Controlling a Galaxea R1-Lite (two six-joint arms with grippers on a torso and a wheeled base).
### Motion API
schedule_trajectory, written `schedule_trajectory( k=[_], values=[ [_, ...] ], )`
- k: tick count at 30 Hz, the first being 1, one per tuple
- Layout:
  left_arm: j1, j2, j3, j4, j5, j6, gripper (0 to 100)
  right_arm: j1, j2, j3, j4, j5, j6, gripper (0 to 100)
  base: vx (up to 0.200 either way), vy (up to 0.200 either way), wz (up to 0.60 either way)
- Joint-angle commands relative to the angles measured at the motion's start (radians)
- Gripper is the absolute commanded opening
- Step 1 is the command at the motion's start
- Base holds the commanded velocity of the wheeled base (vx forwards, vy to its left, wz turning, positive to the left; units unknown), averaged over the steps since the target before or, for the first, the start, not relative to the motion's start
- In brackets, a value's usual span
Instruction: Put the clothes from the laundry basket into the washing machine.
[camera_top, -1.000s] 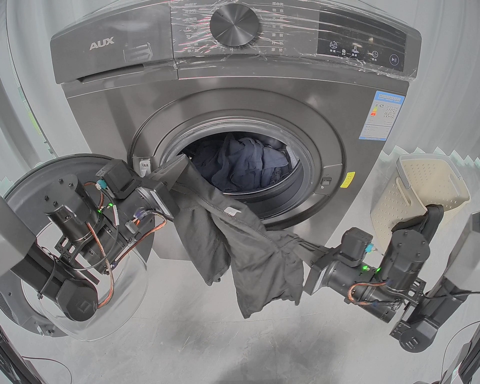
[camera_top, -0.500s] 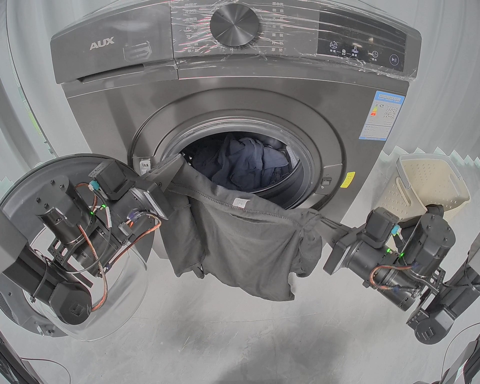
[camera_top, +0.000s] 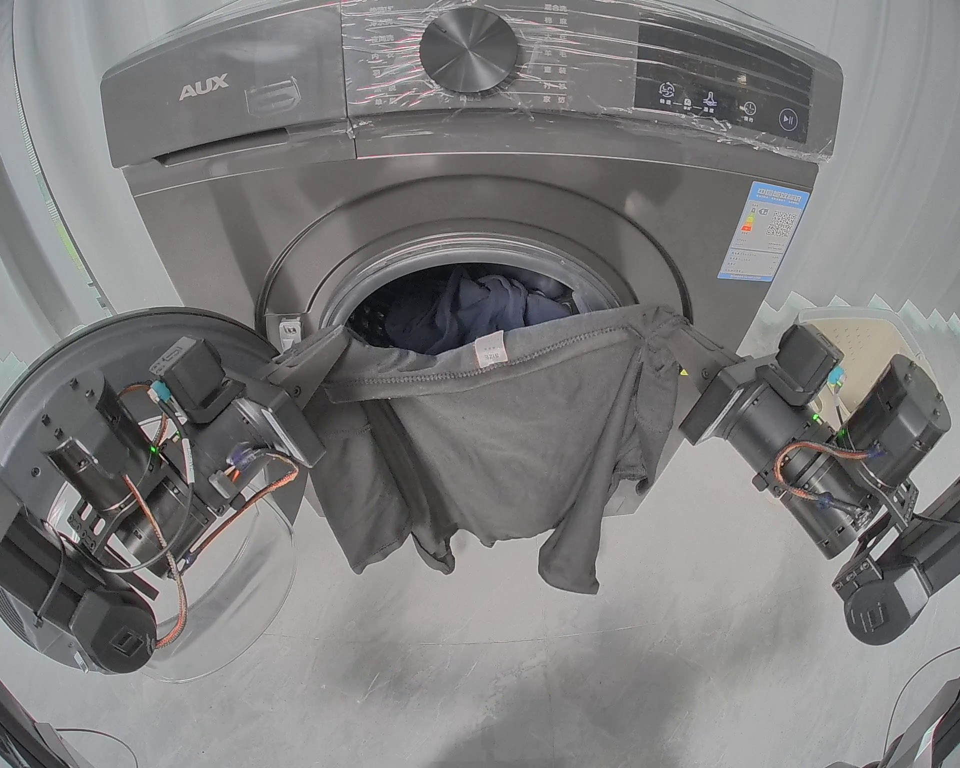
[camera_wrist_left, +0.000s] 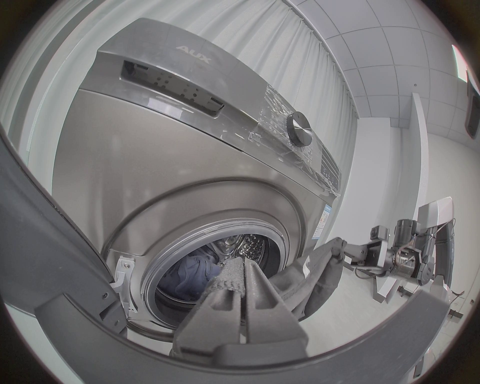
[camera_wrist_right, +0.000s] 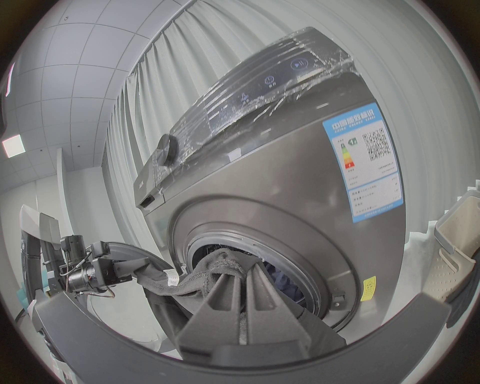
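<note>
A dark grey garment (camera_top: 500, 430) is stretched across the front of the washing machine (camera_top: 470, 200), its top edge level with the lower half of the round opening. My left gripper (camera_top: 325, 345) is shut on its left end, my right gripper (camera_top: 680, 335) shut on its right end. The cloth hangs down below the opening, off the floor. Blue clothes (camera_top: 460, 305) lie inside the drum. In the left wrist view the closed fingers (camera_wrist_left: 243, 285) pinch grey cloth (camera_wrist_left: 300, 280); in the right wrist view the grey fabric (camera_wrist_right: 215, 267) is bunched at the fingers (camera_wrist_right: 245, 295).
The machine's glass door (camera_top: 120, 480) stands swung open at the left, behind my left arm. A cream laundry basket (camera_top: 880, 330) sits on the floor at the right, partly hidden by my right arm. Bare grey floor (camera_top: 480, 660) lies in front.
My right gripper has risen from just below the opening up to the opening's right rim, pulling the garment taut and spreading it wide. The left gripper shifted slightly left and lower.
</note>
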Motion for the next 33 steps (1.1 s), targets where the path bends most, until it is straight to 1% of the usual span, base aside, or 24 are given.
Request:
schedule_trajectory(
  k=[1, 2, 4, 11, 15, 20, 29, 33],
  values=[
    [-0.001, -0.023, 0.018, -0.001, -0.001, 0.020, 0, -0.002, -0.020, -0.012, 0.000, 0.000, -0.002, 0, 0.000, 0.000, 0.00],
    [-0.002, -0.034, 0.018, 0.000, -0.001, 0.028, 0, 0.003, -0.026, -0.016, 0.000, 0.000, -0.002, 0, 0.000, 0.000, 0.00],
    [-0.004, -0.054, 0.016, 0.000, -0.002, 0.032, 0, 0.009, -0.043, -0.016, 0.000, 0.000, -0.004, 0, 0.000, 0.000, 0.00],
    [-0.004, -0.103, 0.004, 0.003, -0.004, 0.031, 0, 0.020, -0.079, -0.013, 0.000, 0.002, -0.008, 0, 0.000, 0.000, 0.00],
    [-0.004, -0.106, 0.001, 0.002, -0.014, 0.031, 0, 0.021, -0.079, -0.002, 0.000, 0.002, -0.010, 0, 0.000, 0.000, 0.00],
    [0.001, -0.106, -0.005, 0.002, -0.014, 0.031, 0, 0.021, -0.082, 0.002, 0.000, 0.003, -0.011, 0, 0.000, 0.000, 0.00],
    [0.006, -0.126, -0.019, 0.002, -0.016, 0.029, 0, 0.048, -0.105, 0.002, 0.001, 0.003, -0.014, 0, 0.000, 0.000, 0.00],
    [0.004, -0.129, -0.021, 0.002, -0.016, 0.029, 0, 0.048, -0.105, 0.001, 0.000, 0.003, -0.014, 0, 0.000, 0.000, 0.00]
  ],
)
